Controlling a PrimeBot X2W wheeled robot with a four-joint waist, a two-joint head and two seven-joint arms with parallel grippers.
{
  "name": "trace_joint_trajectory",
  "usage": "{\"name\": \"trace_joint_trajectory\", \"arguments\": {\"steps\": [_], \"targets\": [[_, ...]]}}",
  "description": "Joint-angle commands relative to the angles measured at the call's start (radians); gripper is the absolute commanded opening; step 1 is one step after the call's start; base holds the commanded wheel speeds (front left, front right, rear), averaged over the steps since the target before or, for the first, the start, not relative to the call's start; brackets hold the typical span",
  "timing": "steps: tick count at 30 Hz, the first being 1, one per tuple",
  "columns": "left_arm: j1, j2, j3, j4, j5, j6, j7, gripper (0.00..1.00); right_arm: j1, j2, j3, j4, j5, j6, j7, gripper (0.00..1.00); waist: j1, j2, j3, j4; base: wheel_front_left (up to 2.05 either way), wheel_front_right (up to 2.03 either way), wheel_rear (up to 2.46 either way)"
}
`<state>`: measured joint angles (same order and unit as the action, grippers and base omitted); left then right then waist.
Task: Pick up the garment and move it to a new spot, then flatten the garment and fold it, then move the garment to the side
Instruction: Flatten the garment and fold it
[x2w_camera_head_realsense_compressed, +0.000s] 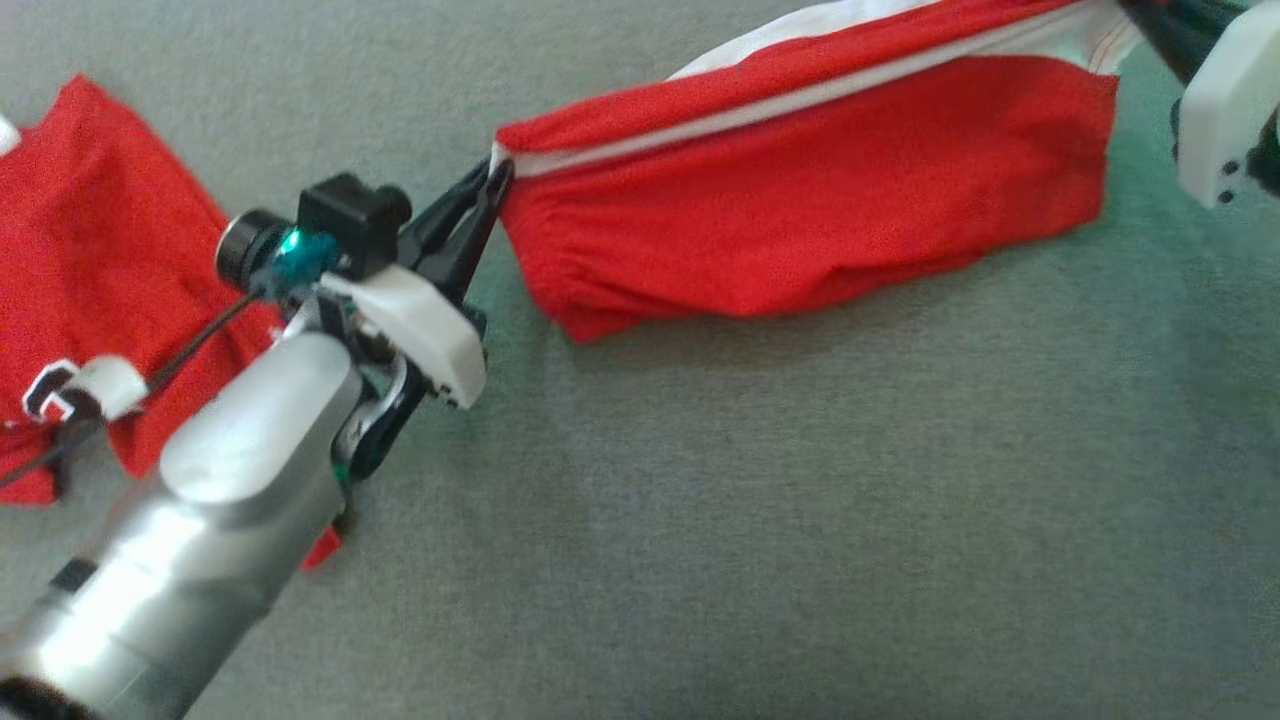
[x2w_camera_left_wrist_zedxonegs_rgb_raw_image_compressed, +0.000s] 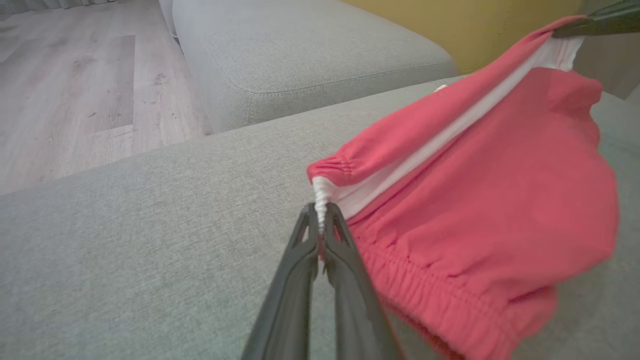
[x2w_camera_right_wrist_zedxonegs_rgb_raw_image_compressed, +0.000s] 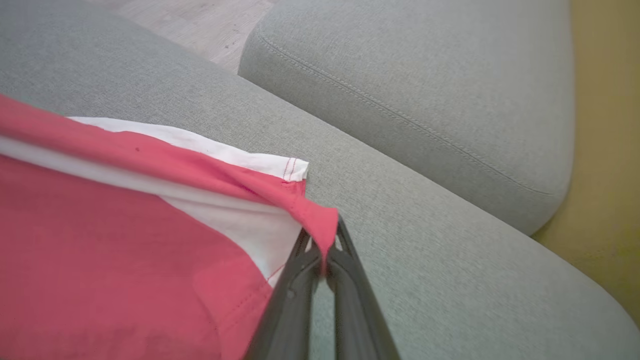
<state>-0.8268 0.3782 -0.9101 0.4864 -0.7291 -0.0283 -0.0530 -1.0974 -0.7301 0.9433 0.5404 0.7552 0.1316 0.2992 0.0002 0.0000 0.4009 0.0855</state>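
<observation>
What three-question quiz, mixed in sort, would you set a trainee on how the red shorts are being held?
1. True or false: the left gripper is shut on the waistband end of the red shorts.
2. The right gripper grips: A) nothing, B) the shorts' hem end, C) a towel.
3. Fill in: a second red garment lies on the robot's ____ side.
Key: 1 true; 2 B; 3 left.

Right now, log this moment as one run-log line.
left end effector: shut on red-and-white fabric shorts, waistband | right end effector: shut on hem | shorts: stretched between both over grey fabric sofa
</observation>
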Motion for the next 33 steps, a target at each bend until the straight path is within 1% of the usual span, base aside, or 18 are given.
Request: {"name": "trace_joint_trajectory", "arguments": {"steps": [1, 8, 15, 16, 17, 18, 21, 26, 27, 30, 33], "targets": [[-0.047, 0.029, 0.037, -0.005, 0.007, -0.003, -0.005, 0.00, -0.010, -0.014, -0.005, -0.004, -0.008, -0.001, -0.006, 0.00, -0.0002, 0.0000, 0.031, 0.029, 0.00, 0.00, 0.00], [-0.136, -0.030, 0.021, 0.118, 0.029, -0.036, -0.032, 0.00, -0.083, 0.012, 0.045, 0.063, -0.005, -0.001, -0.045, 0.00, -0.0002, 0.0000, 0.078, 0.056, 0.00, 0.00, 0.00], [-0.201, -0.081, 0.006, 0.205, 0.038, -0.059, -0.059, 0.00, -0.166, 0.040, 0.092, 0.137, -0.011, -0.001, -0.091, 0.00, -0.0002, 0.0000, 0.122, 0.063, 0.00, 0.00, 0.00], [-0.209, -0.088, 0.004, 0.215, 0.038, -0.061, -0.064, 0.07, -0.179, 0.043, 0.100, 0.148, -0.023, -0.001, -0.109, 0.44, -0.0002, 0.0000, 0.127, 0.064, 0.00, 0.00, 0.00], [-0.216, -0.094, 0.004, 0.227, 0.039, -0.062, -0.069, 0.69, -0.190, 0.048, 0.103, 0.164, -0.029, -0.001, -0.125, 1.00, -0.0002, 0.0000, 0.130, 0.064, 0.00, 0.00, 0.00], [-0.222, -0.099, 0.003, 0.238, 0.040, -0.063, -0.075, 1.00, -0.198, 0.055, 0.104, 0.182, -0.032, -0.001, -0.140, 1.00, -0.0002, 0.0000, 0.133, 0.064, 0.00, 0.00, 0.00], [-0.232, -0.109, 0.004, 0.268, 0.041, -0.065, -0.099, 1.00, -0.210, 0.085, 0.100, 0.228, -0.027, -0.001, -0.189, 1.00, -0.0002, 0.0000, 0.132, 0.058, 0.00, 0.00, 0.00], [-0.226, -0.116, 0.026, 0.298, 0.032, -0.056, -0.160, 1.00, -0.186, 0.120, 0.099, 0.277, -0.009, -0.001, -0.285, 1.00, -0.0002, 0.0000, 0.093, 0.040, 0.00, 0.00, 0.00], [-0.218, -0.116, 0.041, 0.297, 0.029, -0.046, -0.180, 1.00, -0.171, 0.131, 0.085, 0.295, 0.001, -0.001, -0.339, 1.00, -0.0002, 0.0000, 0.070, 0.031, 0.00, 0.00, 0.00], [-0.196, -0.109, 0.075, 0.277, 0.026, -0.024, -0.201, 1.00, -0.142, 0.154, 0.042, 0.319, 0.029, -0.001, -0.427, 1.00, -0.0002, 0.0000, 0.029, 0.014, 0.00, 0.00, 0.00], [-0.162, -0.095, 0.129, 0.225, 0.029, 0.007, -0.207, 1.00, -0.106, 0.184, 0.002, 0.329, 0.041, -0.001, -0.505, 1.00, -0.0002, 0.0000, -0.014, -0.005, 0.00, 0.00, 0.00]]}}
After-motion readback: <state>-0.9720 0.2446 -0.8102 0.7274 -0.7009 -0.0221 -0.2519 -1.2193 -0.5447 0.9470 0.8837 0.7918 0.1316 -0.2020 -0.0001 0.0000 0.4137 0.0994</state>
